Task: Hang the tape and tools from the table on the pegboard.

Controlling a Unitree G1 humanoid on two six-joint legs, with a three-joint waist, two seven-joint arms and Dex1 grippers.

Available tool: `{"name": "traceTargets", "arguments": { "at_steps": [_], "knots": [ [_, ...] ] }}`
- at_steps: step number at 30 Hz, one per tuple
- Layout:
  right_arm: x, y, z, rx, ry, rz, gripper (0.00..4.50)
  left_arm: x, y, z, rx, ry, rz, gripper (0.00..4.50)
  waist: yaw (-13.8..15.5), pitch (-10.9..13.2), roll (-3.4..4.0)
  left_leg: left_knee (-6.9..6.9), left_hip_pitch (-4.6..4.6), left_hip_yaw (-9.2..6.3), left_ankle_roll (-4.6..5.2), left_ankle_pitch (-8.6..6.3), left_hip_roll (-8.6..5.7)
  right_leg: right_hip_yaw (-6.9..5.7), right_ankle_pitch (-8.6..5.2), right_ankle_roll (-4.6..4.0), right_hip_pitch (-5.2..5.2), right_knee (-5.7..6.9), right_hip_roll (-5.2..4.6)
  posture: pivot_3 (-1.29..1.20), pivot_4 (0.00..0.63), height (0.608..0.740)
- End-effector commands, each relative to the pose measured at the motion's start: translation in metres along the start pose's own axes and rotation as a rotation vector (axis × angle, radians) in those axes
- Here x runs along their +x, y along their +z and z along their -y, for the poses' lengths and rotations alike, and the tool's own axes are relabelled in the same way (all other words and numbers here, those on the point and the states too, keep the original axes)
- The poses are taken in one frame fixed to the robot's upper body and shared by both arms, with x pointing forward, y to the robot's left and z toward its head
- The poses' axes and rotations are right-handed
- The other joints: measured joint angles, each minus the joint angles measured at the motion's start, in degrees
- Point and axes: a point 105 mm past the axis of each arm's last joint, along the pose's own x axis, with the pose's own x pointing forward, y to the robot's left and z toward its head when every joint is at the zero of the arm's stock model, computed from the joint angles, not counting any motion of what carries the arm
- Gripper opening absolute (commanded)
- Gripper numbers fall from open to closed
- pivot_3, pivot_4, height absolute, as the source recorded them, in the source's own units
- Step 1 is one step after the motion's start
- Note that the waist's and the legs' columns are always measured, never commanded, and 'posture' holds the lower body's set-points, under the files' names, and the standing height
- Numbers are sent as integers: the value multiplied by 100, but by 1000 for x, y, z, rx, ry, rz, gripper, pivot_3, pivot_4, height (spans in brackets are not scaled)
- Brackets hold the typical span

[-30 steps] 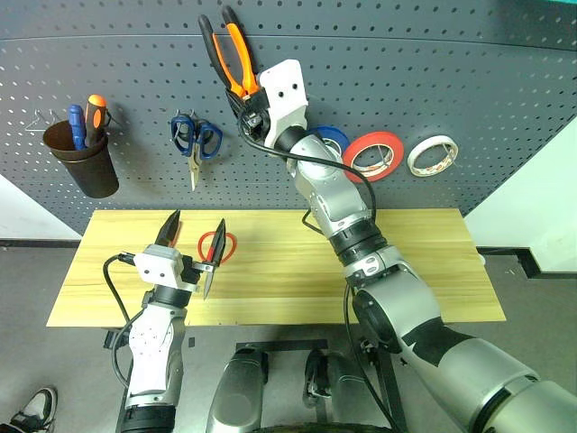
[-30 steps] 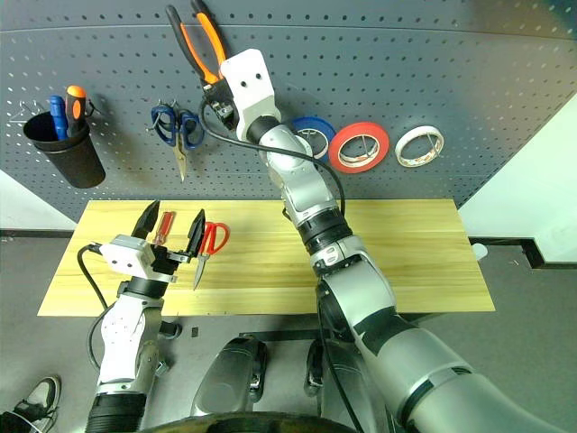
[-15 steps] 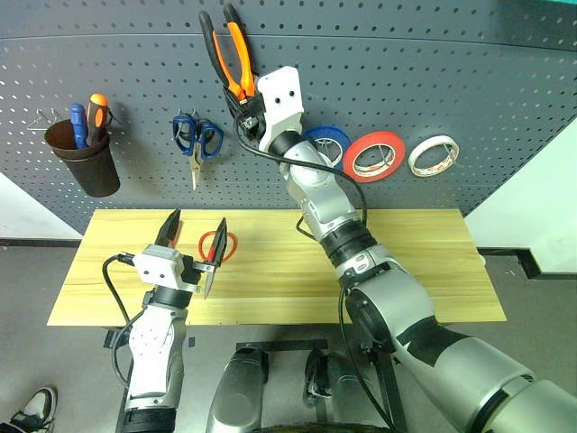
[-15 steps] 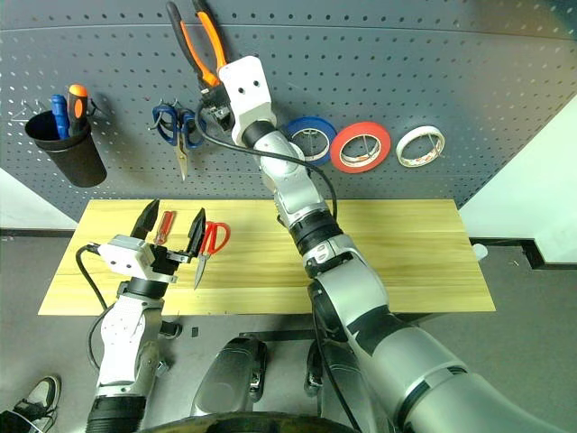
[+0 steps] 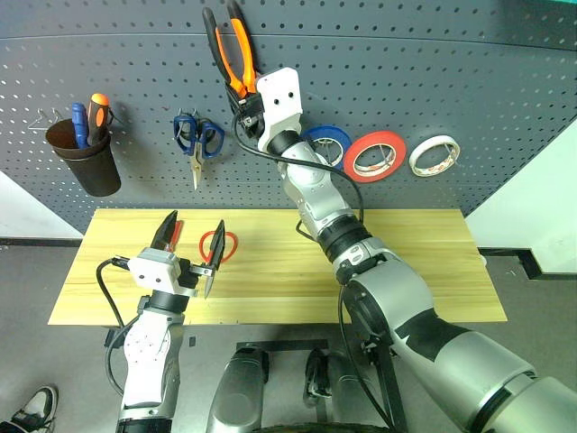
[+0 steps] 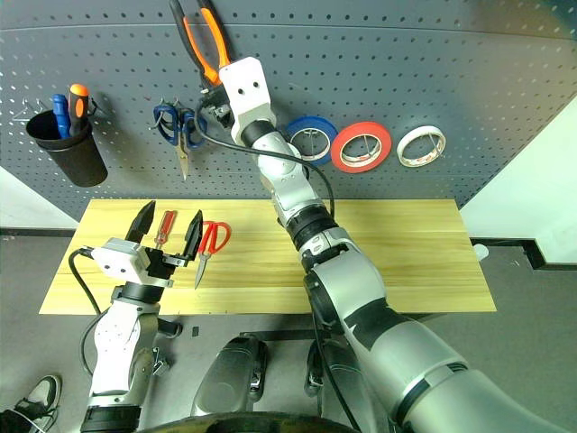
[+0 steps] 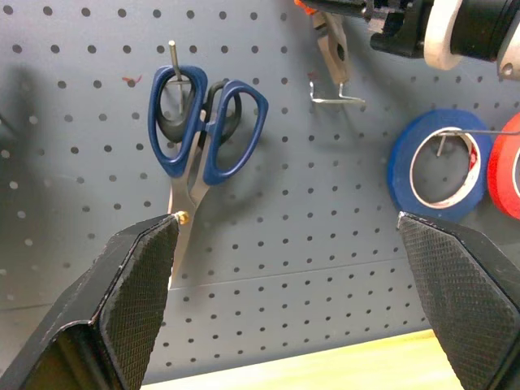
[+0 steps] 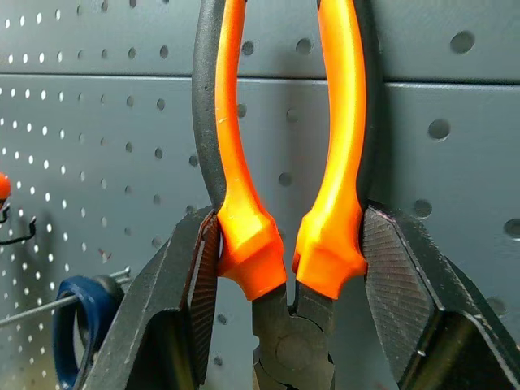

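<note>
My right gripper (image 5: 245, 95) is raised to the dark pegboard (image 5: 469, 72) and shut on the orange-and-black pliers (image 8: 280, 171). It grips them just above the joint, and the handles point up along the board. The red tape (image 5: 373, 155) hangs on the pegboard between the blue and white rolls. On the wooden table (image 5: 406, 262) lie the red-handled scissors (image 5: 219, 245) and the slim red screwdriver (image 6: 164, 225). Over them hangs my left gripper (image 5: 189, 244), open and holding nothing.
A black cup (image 5: 88, 167) with blue and orange screwdrivers hangs at the board's left. Blue scissors (image 7: 203, 130) hang beside a bare metal hook (image 7: 333, 97). A blue roll (image 5: 326, 142) and a white roll (image 5: 433, 155) flank the red tape.
The right wrist has tipped a little, so the pliers stand slightly more upright against the pegboard. The left gripper has stayed open in about the same place.
</note>
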Motion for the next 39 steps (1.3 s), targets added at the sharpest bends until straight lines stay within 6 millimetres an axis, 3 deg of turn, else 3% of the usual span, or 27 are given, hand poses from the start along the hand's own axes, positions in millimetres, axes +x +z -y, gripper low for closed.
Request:
{"name": "traceTargets", "arguments": {
  "at_steps": [1, 10, 23, 39],
  "knots": [
    [9, 28, 1, -5, -26, 109, 2172, 3, 14, 2, 10, -12, 48, 4500, 0, 1, 1, 0, 0, 0, 0, 0, 0, 0, 0, 0, 0, 0, 0, 417, 185, 677],
    [8, 18, 3, -6, -36, 80, 2172, 2, 24, 5, 7, -22, 57, 4500, 1, 7, 9, 1, -4, -3, 0, 0, 0, 0, -1, 0, -4, 0, 0, 431, 196, 677],
    [13, 20, 2, -6, -36, 69, 2172, -1, 49, 1, 30, -19, 87, 4500, 4, 38, 30, 1, -11, -7, 1, -1, 2, -2, -2, 0, -10, 0, 2, 449, 218, 677],
    [4, 2, 3, 14, -57, 19, 2172, -10, 53, 2, 30, -18, 45, 4500, 0, 181, 79, 2, -20, -14, 1, -1, 2, -2, -12, -12, -20, -1, 1, 446, 246, 677]
  ]
}}
